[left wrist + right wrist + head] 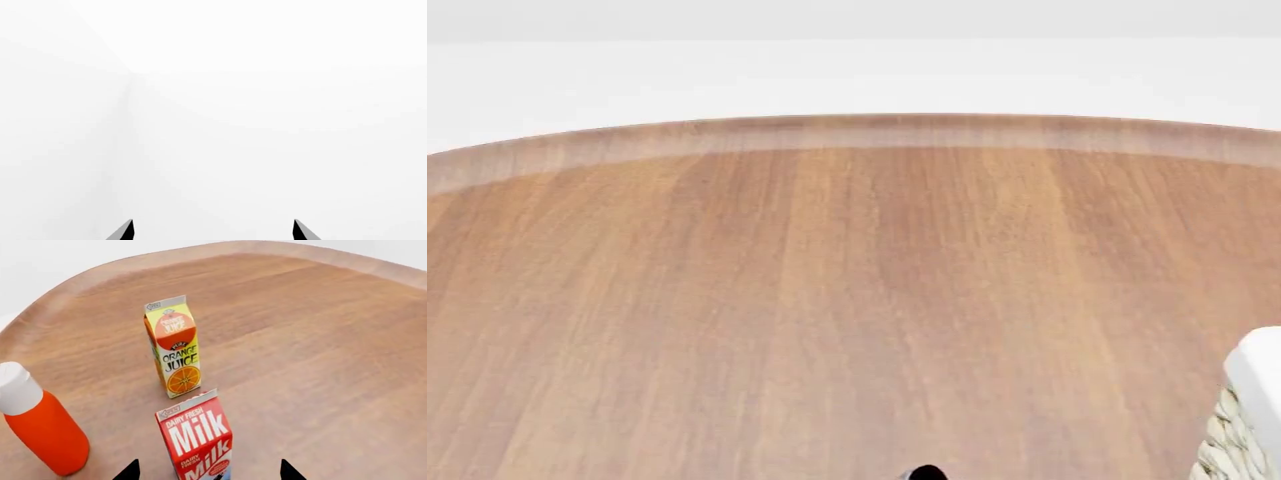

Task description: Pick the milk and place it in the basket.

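The right gripper's (208,471) two dark fingers (128,471) stand wide apart, unclosed, with the small red gable-top milk carton (197,437) standing upright between them on the round brown wooden table (320,355), not visibly touched by either tip. Just beyond the milk stands a yellow-and-orange "Orange Juice" carton (173,346), upright and apart from it. Off to one side stands an orange bottle with a white cap (37,422), tilted a little. The left gripper (213,231) shows two dark fingertips spread apart against plain white, holding nothing. In the head view, the cream woven wicker basket with its white cloth liner (1248,415) peeks in at the table's right edge; the milk is out of that view.
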You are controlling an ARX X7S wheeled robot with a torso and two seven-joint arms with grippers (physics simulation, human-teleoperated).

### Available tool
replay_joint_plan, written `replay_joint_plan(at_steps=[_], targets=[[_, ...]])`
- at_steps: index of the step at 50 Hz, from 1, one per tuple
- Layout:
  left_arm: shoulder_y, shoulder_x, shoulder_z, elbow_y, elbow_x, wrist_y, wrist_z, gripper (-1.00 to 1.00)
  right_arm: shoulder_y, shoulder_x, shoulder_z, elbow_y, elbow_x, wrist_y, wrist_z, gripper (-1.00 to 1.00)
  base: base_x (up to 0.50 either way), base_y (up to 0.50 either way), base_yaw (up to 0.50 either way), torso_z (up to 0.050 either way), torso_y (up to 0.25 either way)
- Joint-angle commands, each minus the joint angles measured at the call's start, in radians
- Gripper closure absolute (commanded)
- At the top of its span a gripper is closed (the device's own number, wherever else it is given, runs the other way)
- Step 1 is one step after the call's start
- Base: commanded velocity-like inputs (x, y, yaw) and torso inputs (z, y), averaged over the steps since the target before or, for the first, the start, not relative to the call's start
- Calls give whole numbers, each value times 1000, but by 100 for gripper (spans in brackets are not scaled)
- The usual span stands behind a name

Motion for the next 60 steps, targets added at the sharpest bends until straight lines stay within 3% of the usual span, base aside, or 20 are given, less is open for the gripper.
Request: replay_joint_plan(at_steps=[1,60], targets=[[2,-2,1,-3,-1,4,-1,-100,37,-45,-41,54,-31,6,-22,-100,0,0,0,0,0],[11,-11,5,-10,-7,23,-10,-100,146,-218,-194,316,-151,-38,-111,-100,0,0,0,0,0]])
